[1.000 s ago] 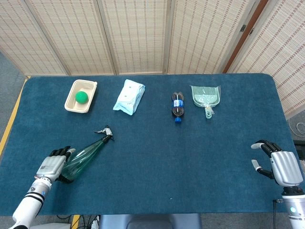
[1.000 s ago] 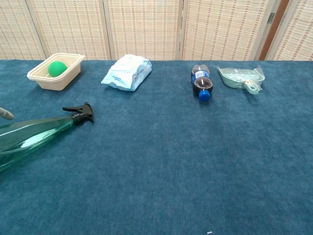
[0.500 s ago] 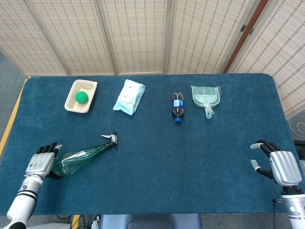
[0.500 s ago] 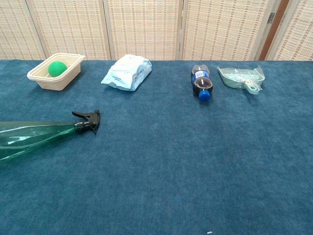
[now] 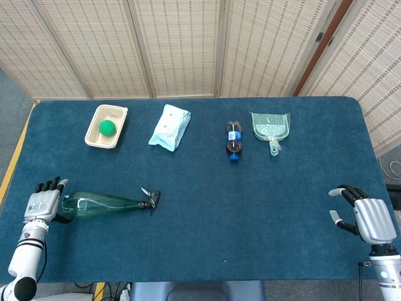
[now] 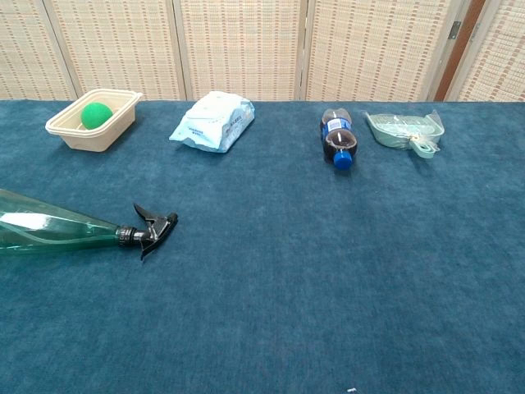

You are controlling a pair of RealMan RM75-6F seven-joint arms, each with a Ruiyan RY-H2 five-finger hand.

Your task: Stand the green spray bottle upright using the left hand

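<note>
The green spray bottle [image 5: 103,204] lies on its side near the table's front left, its black trigger head [image 5: 150,199] pointing right. My left hand [image 5: 42,204] is open against the bottle's base end at the table's left edge, with the fingers reaching over it. The chest view shows the bottle [image 6: 57,230] lying flat, running off the left border, and no hand. My right hand [image 5: 366,219] hovers above the front right corner with its fingers apart and nothing in it.
Along the back stand a beige tray [image 5: 94,135] with a green ball [image 5: 108,127], a white wipes pack [image 5: 170,126], a lying cola bottle [image 5: 234,141] and a pale green dustpan [image 5: 271,128]. The blue table [image 5: 250,207] ends just left of my left hand.
My left hand moved left and back with the bottle's base. The bottle swung from a diagonal to lying almost level, its nozzle shifting toward me. The right hand stayed put.
</note>
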